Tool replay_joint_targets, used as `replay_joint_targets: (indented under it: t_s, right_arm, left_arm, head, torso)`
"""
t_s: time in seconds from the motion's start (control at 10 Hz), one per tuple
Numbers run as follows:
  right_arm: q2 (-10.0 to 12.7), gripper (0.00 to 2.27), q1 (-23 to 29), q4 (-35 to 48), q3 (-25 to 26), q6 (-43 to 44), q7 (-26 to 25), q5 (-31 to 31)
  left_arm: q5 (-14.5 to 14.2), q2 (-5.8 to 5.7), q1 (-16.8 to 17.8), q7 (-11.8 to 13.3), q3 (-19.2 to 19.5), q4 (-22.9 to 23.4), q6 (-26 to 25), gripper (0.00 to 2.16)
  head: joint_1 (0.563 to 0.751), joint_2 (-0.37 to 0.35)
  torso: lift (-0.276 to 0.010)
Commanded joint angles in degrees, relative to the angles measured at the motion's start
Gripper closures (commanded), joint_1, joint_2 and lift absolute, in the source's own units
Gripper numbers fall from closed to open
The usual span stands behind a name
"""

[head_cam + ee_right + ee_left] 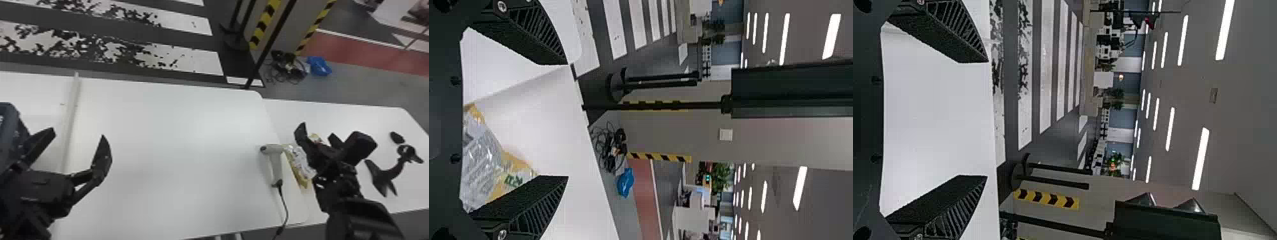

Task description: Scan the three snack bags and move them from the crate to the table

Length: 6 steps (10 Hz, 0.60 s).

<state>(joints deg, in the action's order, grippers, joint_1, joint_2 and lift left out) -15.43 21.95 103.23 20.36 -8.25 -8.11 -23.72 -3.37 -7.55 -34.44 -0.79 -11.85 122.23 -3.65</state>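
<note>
Snack packaging (298, 161) in yellow and clear film, lying just right of the handheld scanner (275, 149) on a white surface; number of bags there impossible to tell. Right gripper (316, 131) over that packaging, to the right of the scanner, with fingers spread well apart and clamped on nothing. In the right wrist view, packaging beneath and between the bases of those spread fingers. From the scanner's handle, a black cable (284, 207) running down toward the near edge of the table (175, 143). Far left of the scanner, left gripper (77, 134), also with fingers wide apart and clamped on nothing. Farther left still, at the head view's edge, a dark blue crate (7, 137). Well right of the scanner, past the right gripper, a curved black object (384, 178) on a second white table (351, 110). Beyond the scanner, on the floor, tangled cables (287, 67) beside something blue (319, 66).
</note>
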Motion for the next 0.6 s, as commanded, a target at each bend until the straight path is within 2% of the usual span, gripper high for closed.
replay_joint_targets:
  t_s: [0.0,0.3,0.5]
  right_arm:
    - [1.72,0.05,4.68,9.54,-4.01,-2.26,0.38,0.08]
    - [3.22,0.05,11.80,18.15,-13.42,-1.55,1.52,2.80]
    - [3.22,0.05,15.50,18.85,-19.22,4.60,1.43,5.26]
  left_arm:
    - [-0.06,-0.01,-0.01,0.00,-0.10,0.29,-0.18,0.03]
    - [-0.06,-0.01,-0.36,0.00,0.34,0.38,-0.18,0.03]
    - [-0.23,-0.10,-0.80,0.00,0.43,0.29,-0.18,0.03]
  head:
    - [0.695,-0.350]
    - [0.695,-0.349]
    - [0.695,-0.248]
  torso:
    - [-0.062]
    - [-0.062]
    - [-0.062]
